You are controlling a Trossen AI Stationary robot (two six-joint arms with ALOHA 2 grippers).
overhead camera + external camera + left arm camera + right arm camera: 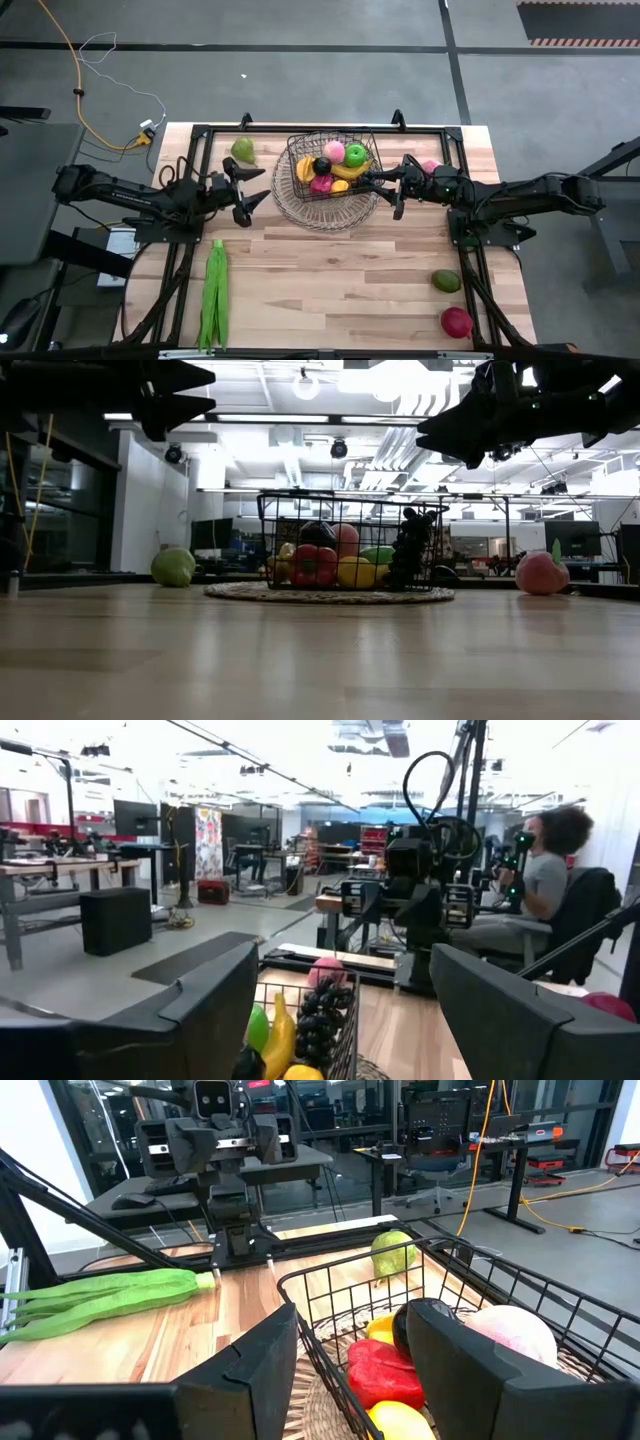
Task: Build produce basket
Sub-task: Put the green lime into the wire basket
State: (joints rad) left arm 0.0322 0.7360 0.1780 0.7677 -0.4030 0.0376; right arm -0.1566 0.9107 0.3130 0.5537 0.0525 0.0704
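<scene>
The wire-mesh basket point(330, 182) stands at the table's far middle. It holds a banana point(305, 170), a green apple point(356, 155), pink and red pieces and dark grapes point(410, 550) at its right wall. My right gripper point(382, 193) is open, raised over the basket's right rim point(330, 1305), and touches nothing. My left gripper point(262, 186) is open and empty, raised just left of the basket. Long green pods point(214, 295) lie on the table at the near left. A green fruit point(243, 150) rests at the far left.
A greenish fruit point(446, 281) and a red apple point(456, 321) lie near the table's right front. A pink piece point(430, 166) sits behind my right gripper at the far right. Bare wood spreads across the near middle. A person point(540, 870) sits beyond the table.
</scene>
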